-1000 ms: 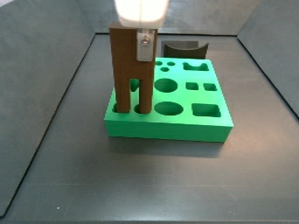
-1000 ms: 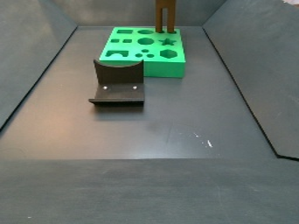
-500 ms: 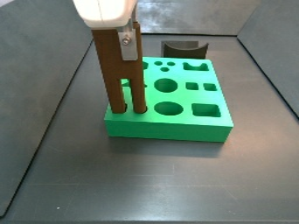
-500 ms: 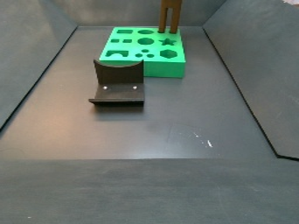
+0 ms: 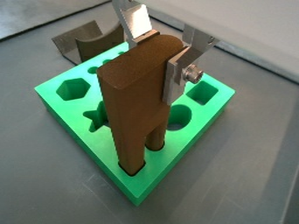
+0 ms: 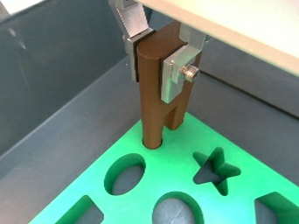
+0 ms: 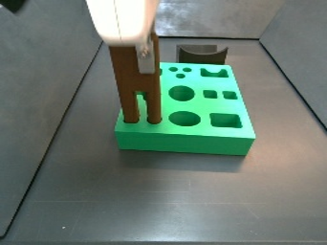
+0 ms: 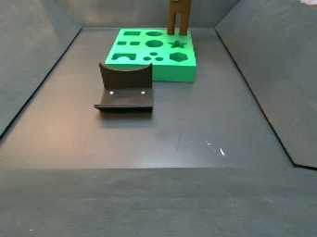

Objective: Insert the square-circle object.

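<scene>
Gripper (image 5: 163,54) jaws clamped the square-circle object (image 5: 138,101) upright, prongs on the green block (image 7: 185,134) at its 9 o'clock edge.

One pincer (image 5: 163,48), one square-circle object (image 5: 138,96), one green block (image 7: 205,115), one fixture (image 8: 125,86)

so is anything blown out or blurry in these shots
In a side view the gripper body above the brown bar is blown out to flat white. In a wrist view the green block looks soft close to the lens. In a side view the dark floor carries a pale sheen, and the bar is cropped at the picture's upper edge.
</scene>
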Controlling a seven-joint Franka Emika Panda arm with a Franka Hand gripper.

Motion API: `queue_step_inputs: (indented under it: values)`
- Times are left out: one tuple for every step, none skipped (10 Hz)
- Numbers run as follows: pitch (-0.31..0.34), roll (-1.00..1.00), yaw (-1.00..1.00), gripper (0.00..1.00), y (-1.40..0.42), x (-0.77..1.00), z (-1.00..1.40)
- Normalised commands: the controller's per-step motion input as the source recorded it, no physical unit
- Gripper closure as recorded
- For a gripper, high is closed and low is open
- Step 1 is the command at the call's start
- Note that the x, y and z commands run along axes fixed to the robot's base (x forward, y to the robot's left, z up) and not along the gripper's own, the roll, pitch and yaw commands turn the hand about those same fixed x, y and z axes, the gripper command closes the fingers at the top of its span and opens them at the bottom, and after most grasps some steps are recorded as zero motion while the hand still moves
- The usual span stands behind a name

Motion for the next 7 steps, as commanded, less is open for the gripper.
queue_step_inputs:
  values:
    - [-0.109, 0.11, -0.06, 1.0, 0.0, 0.0, -0.81]
    - [-0.076, 0.07, -0.05, 1.0, 0.0, 0.09, -0.86]
    - [-0.1, 0.0, 0.0, 1.0, 0.0, 0.12, -0.82]
    - [-0.096, -0.08, 0.0, 1.0, 0.0, 0.17, -0.75]
    - [-0.099, -0.09, -0.01, 1.0, 0.02, 0.09, -0.61]
    - [-0.204, -0.17, -0.02, 1.0, 0.08, 0.0, -0.33]
    - [0.0, -0.01, 0.0, 1.0, 0.0, 0.0, 0.0]
